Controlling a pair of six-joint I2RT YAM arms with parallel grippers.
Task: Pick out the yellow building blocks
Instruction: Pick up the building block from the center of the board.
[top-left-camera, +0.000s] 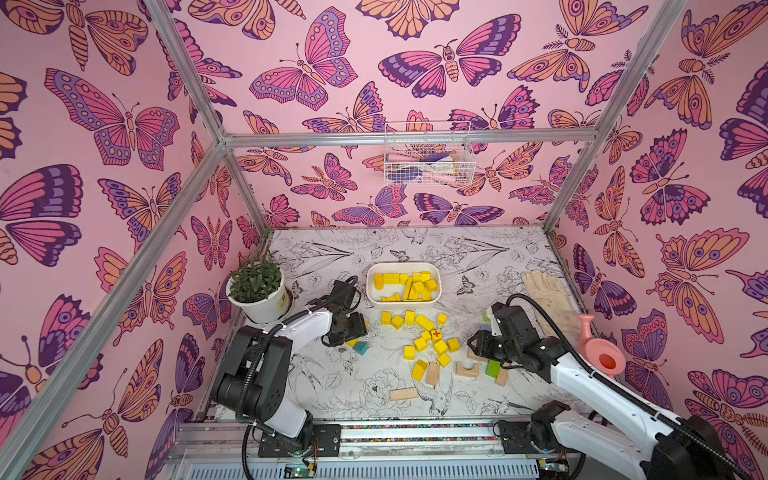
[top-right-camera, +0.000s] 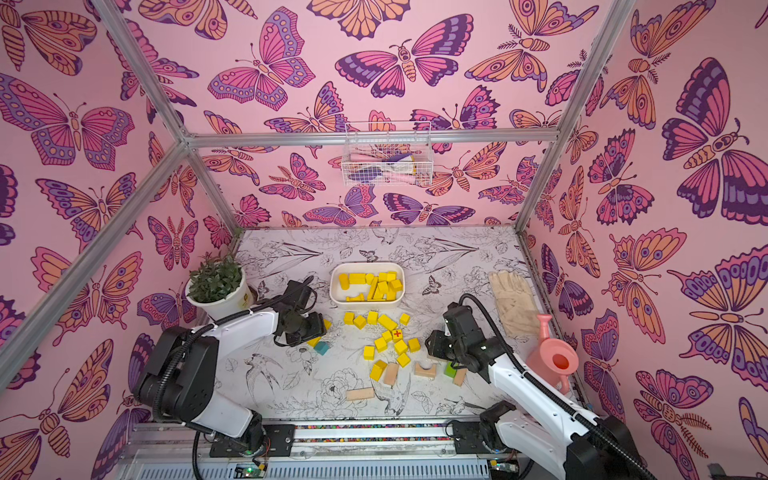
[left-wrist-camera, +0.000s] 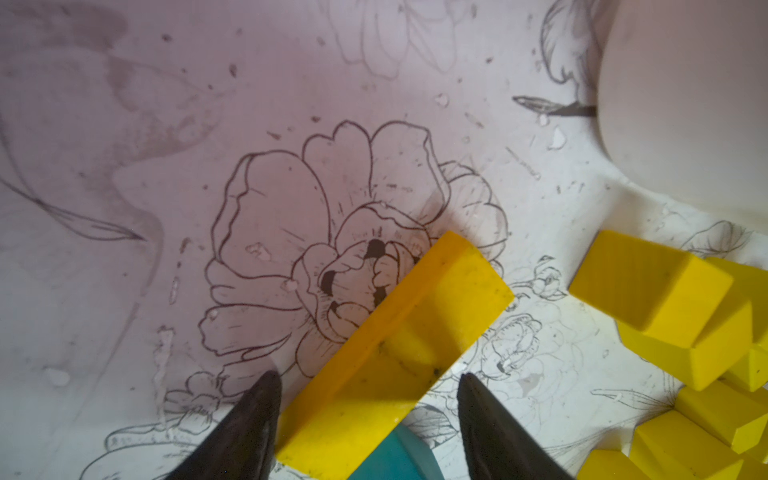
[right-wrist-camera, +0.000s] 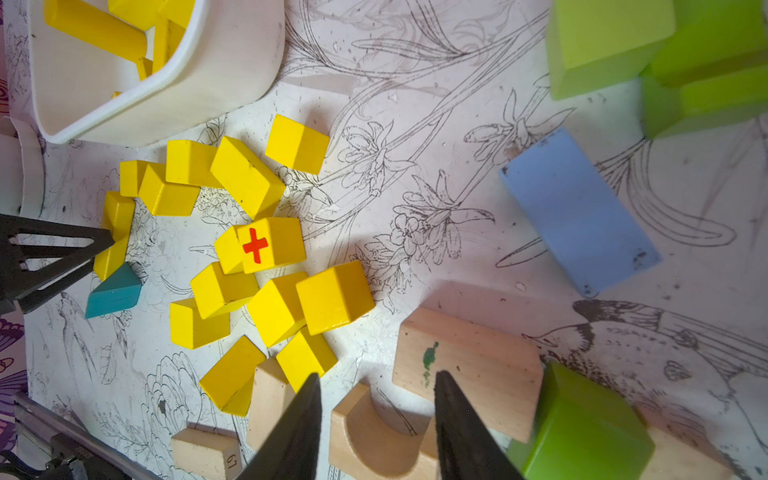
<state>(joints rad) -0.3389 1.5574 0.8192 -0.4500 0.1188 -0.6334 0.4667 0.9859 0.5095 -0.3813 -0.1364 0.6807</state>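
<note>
Enclosure: You are working inside pink butterfly-print walls on a metal frame. A wire basket hangs on the back wall.
Table: The table is white, printed with line-drawn flowers and birds.
Left arm: Your left gripper sits low over the left-centre of the table. Its jaws are parted on either side of a yellow bar. The bar lies slantwise with one end over a teal block, and no clamp on it is evident.
Right arm: Your right gripper hangs right of centre with its jaws apart and empty, above a tan arch block.
Edge items: A potted plant stands at the left edge. A glove and a pink watering can lie along the right edge.
Bin: The white bin stands mid-table, towards the back, and holds a good share of the yellow building blocks.
Loose yellow blocks: The loose yellow blocks lie scattered on the table just in front of the bin, between your two grippers.
Other blocks: Tan blocks, a green block and a blue block lie near the right gripper.
Marked cube: The cube with a red cross sits mid-cluster, touching its yellow neighbours.
</note>
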